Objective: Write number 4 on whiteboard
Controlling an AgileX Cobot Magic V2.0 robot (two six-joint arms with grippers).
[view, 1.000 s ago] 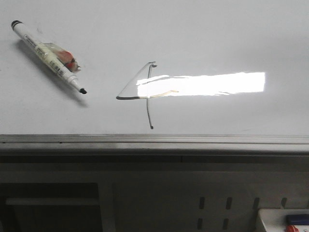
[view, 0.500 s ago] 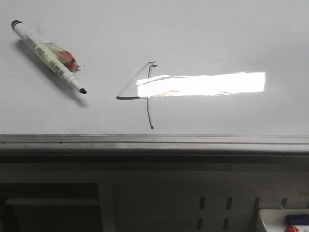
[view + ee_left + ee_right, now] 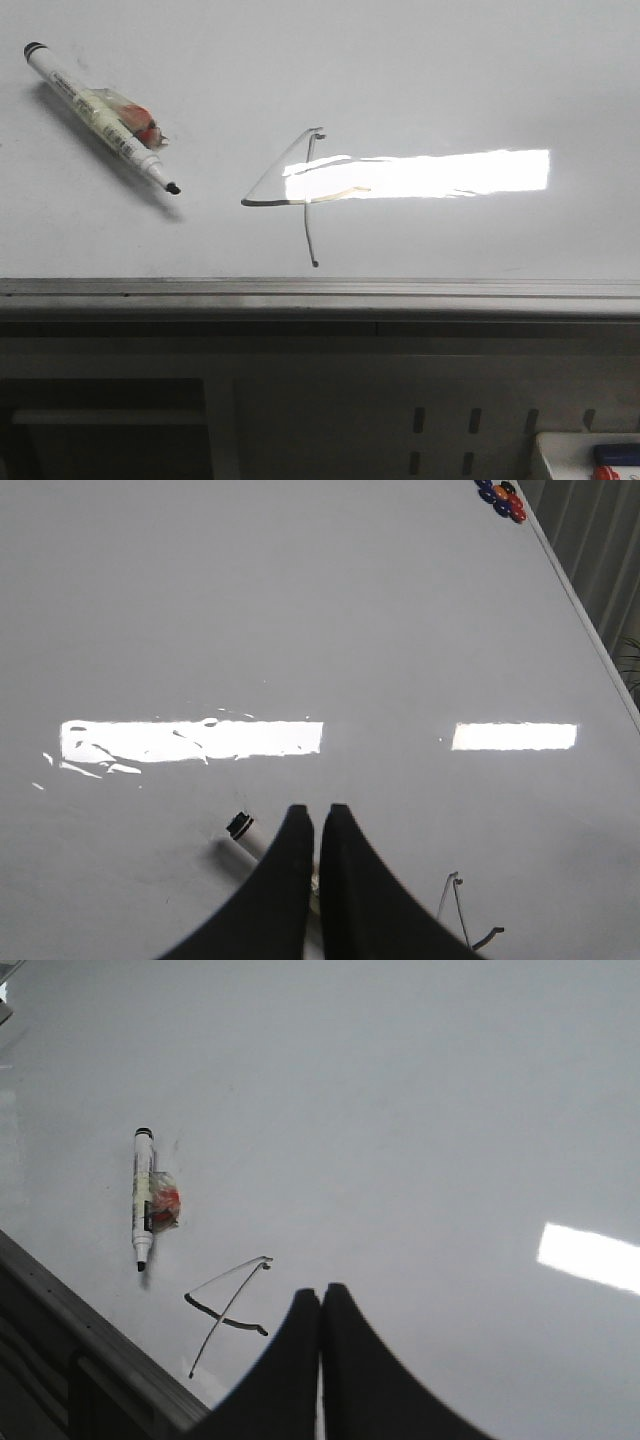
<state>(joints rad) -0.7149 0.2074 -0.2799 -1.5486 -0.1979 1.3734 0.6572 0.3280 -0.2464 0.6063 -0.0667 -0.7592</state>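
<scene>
The number 4 [image 3: 300,190] is drawn in thin dark lines near the front of the whiteboard [image 3: 400,70]; it also shows in the right wrist view as the number 4 [image 3: 228,1305] and partly in the left wrist view as the number 4 [image 3: 462,915]. An uncapped white marker [image 3: 100,115] lies flat on the board at the left, with tape around its middle. My left gripper [image 3: 318,811] hangs shut above the marker [image 3: 245,832], holding nothing. My right gripper [image 3: 322,1291] is shut and empty, above the board beside the 4. Neither gripper appears in the front view.
A grey metal rail [image 3: 320,292] runs along the whiteboard's front edge. Round coloured magnets [image 3: 502,497] cluster at a far corner of the board. A white box with blue and red items [image 3: 590,458] sits below the rail at right. Bright light glare [image 3: 420,173] crosses the 4.
</scene>
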